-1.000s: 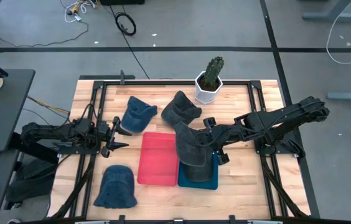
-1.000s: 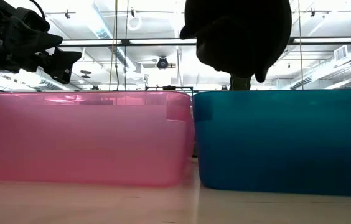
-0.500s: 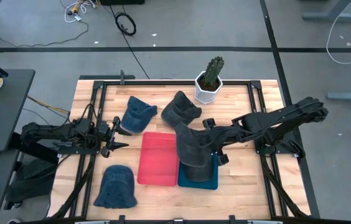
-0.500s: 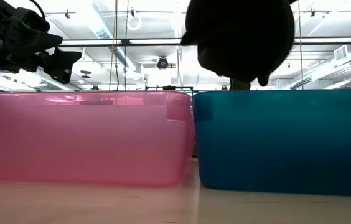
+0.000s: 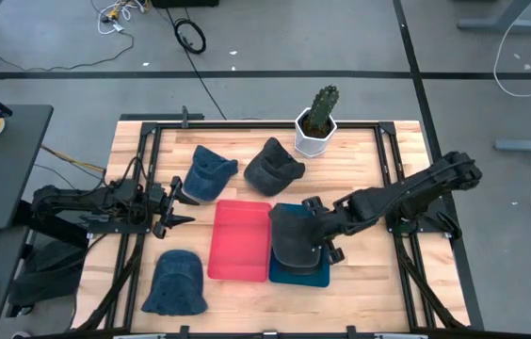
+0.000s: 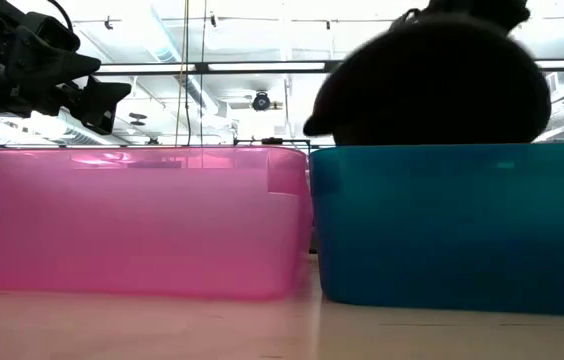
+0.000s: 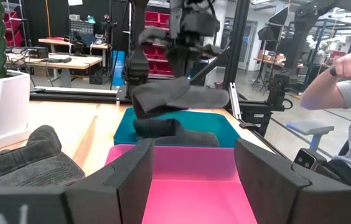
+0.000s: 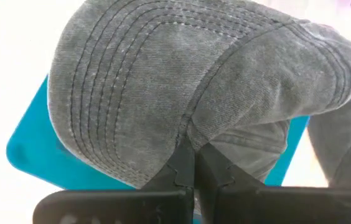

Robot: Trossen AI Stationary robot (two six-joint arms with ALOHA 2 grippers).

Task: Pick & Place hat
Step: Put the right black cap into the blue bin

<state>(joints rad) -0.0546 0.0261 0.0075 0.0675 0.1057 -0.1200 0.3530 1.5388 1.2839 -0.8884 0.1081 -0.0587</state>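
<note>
My right gripper [image 5: 316, 233] is shut on a dark grey hat [image 5: 293, 239] over the teal bin [image 5: 320, 275], which stands next to the red bin [image 5: 239, 238]. In the low view the hat [image 6: 432, 90] shows above the teal bin's rim [image 6: 452, 150], its underside hidden behind the wall. In the left wrist view a dark cloth shape [image 7: 169, 132] lies in the bin below the held hat [image 7: 175, 96]. My left gripper [image 5: 188, 209] waits open by the table's left side, touching nothing. My right gripper pinches a fold of the hat's grey cloth [image 8: 191, 134] between its two fingers [image 8: 178, 168], beside the stitched brim [image 8: 101, 93]. The fingers come from the table's right, slanting down. The hat spreads out in front of them over the teal bin; whether it rests there, I cannot tell.
Three more hats lie on the table: a blue one [image 5: 209, 172] and a dark grey one [image 5: 273, 165] toward the far side, another blue one [image 5: 176, 282] near the left front. A cactus in a white pot [image 5: 317, 122] stands at the far edge. A person [image 7: 343, 93] sits beyond the table.
My right gripper has moved toward the table's near edge and down, still shut on the hat. The hat, which hung high over the far end of the teal bin, has come down to the bin's rim and lies flatter over it.
</note>
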